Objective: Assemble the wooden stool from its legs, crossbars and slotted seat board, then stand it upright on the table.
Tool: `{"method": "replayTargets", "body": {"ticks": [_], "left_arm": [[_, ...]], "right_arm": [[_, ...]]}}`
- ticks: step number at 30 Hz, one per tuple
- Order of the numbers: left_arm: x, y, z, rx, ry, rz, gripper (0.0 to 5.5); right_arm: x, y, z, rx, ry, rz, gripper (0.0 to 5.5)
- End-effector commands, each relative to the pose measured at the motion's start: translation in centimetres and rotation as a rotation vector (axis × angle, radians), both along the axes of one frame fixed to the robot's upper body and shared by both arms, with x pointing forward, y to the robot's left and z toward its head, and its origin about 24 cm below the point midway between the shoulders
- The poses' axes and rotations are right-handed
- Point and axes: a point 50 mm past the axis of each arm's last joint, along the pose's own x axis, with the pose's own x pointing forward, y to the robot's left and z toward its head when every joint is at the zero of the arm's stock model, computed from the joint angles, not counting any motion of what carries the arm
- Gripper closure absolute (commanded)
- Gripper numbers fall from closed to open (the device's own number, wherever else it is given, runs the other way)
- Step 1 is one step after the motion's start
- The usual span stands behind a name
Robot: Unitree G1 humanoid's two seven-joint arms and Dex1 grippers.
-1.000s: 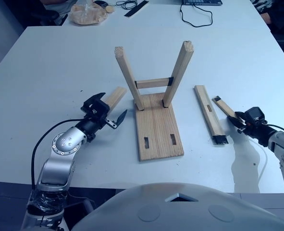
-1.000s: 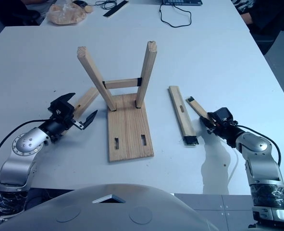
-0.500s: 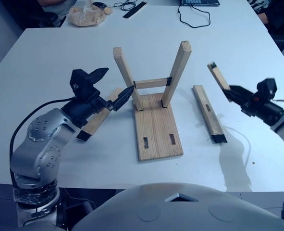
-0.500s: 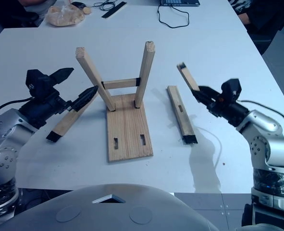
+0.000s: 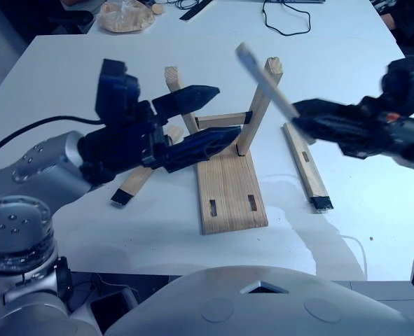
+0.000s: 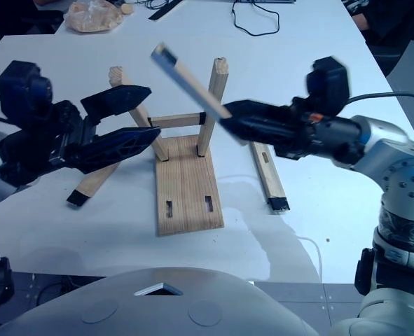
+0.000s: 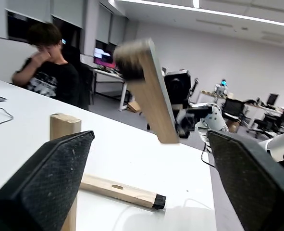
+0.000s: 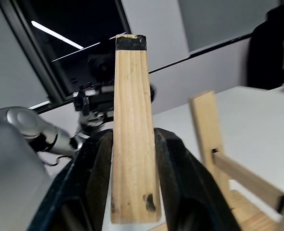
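A: Where is the seat (image 5: 229,185)?
B: It lies flat on the table (image 5: 66,91), between the two arms, with two empty slots at its near end. Two legs (image 5: 258,105) stand up from its far end, leaning apart, and a crossbar (image 5: 223,120) joins them.
A: And the right gripper (image 5: 299,124)?
B: It is raised above the table, right of the standing legs, pinching a bar (image 5: 266,84) by one end. The bar slants up and to the left. From the head its free end appears between the tops of the two legs. The right wrist view shows the fingers (image 8: 96,178) pressed against both its sides.
A: The left gripper (image 5: 226,112)?
B: Also raised, close by the left standing leg. Its fingers are spread wide, with nothing between them.
A: Other parts?
B: A slotted leg (image 5: 306,171) lies right of the seat, dark end toward the robot. A loose leg (image 5: 133,183) lies left of the seat, partly hidden by the left gripper.
A: Anything else?
B: A bag (image 5: 126,15) and a cable (image 5: 284,24) at the table's far edge.
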Motion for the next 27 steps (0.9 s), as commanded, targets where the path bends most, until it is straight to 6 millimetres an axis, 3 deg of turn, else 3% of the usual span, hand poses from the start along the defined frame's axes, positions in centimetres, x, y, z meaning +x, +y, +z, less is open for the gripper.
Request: {"method": "replayTargets", "body": {"ticks": [1, 9, 27], "left_arm": [[0.3, -0.3, 0.7, 0.022, -0.006, -0.048, 1.14], [0.1, -0.8, 0.3, 0.039, 0.015, -0.096, 1.14], [0.1, -0.8, -1.3, 0.071, 0.071, -0.086, 3.86]], "right_arm": [[0.0, 1.0, -0.2, -0.028, -0.007, 0.061, 4.19], [0.3, 1.9, -1.1, -0.057, -0.008, 0.080, 4.19], [0.8, 2.1, -1.6, -0.035, -0.035, -0.013, 4.19]]}}
